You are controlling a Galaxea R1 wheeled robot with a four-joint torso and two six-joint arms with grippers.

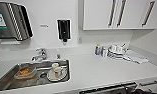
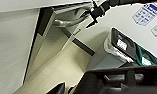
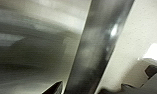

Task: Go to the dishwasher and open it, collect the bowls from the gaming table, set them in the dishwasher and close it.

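Note:
The dishwasher [image 2: 65,13] has a steel-grey front and a long bar handle [image 2: 69,23]. In the left wrist view my right gripper [image 2: 90,18] is right at that handle, its black arm reaching in from the counter side. Up close in the right wrist view, the handle [image 3: 99,45] runs across the grey panel [image 3: 31,50]. From the head view, the dishwasher's dark top edge [image 1: 106,89] peeks out under the counter's front. My left gripper [image 2: 70,86] hangs low beside the white cabinet, above the pale floor. The bowls and the gaming table are out of view.
The white counter [image 1: 99,67] holds a steel sink [image 1: 4,80] with an orange-brown dish [image 1: 25,72] and a white mug [image 1: 56,68] on a plate. Bottles [image 1: 97,49] and cloths stand at the back right. White cupboards [image 1: 119,13] hang above. Waste bins [image 2: 124,47] stand beside the dishwasher.

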